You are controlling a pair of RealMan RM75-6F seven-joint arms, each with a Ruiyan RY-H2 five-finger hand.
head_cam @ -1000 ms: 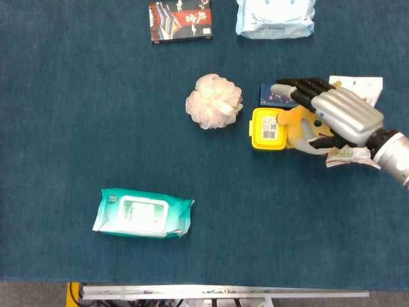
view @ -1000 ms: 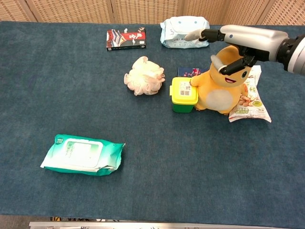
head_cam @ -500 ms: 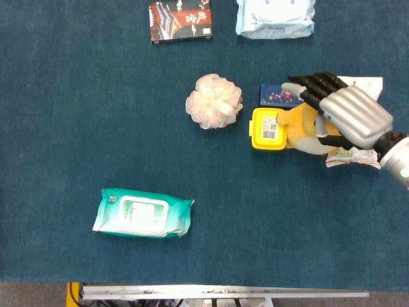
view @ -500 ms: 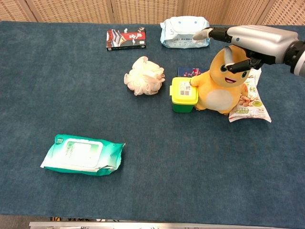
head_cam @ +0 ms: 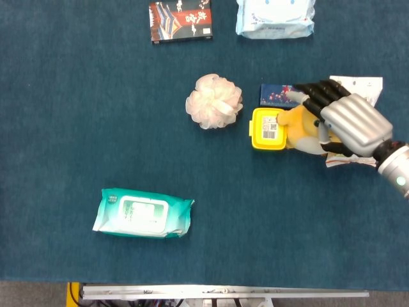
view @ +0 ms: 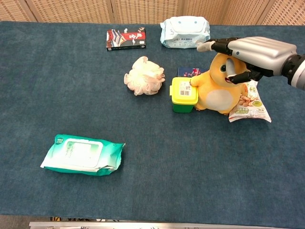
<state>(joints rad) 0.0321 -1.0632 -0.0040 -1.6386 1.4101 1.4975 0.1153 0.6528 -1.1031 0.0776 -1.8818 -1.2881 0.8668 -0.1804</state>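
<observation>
Plush yellow-orange cartoon toy with a pale belly sits upright on the blue carpeted surface, at its right side, facing forward in the chest view. Over its head hangs the right robot hand, silver-backed with dark fingers stretched forward over the crown and the thumb hooked down beside the toy's face. Whether the palm actually presses on the head or only hovers just above it is hard to tell from either camera; the toy is not lifted, and nothing is clasped, so the hand reads as about half open, placed for a top-down hold on the head. The left robot hand appears in neither view.

Touching the toy's front paw stands a small green tub with a yellow lid and barcode label, which props the toy on that side. Behind both lies a flat dark-blue printed box. Under the toy's far side a printed snack pouch lies flat. A fluffy pale-pink bath puff sits near the tub. Farther off are a black-and-red box, a light-blue wipes pack and, well apart, a teal wipes pack.
</observation>
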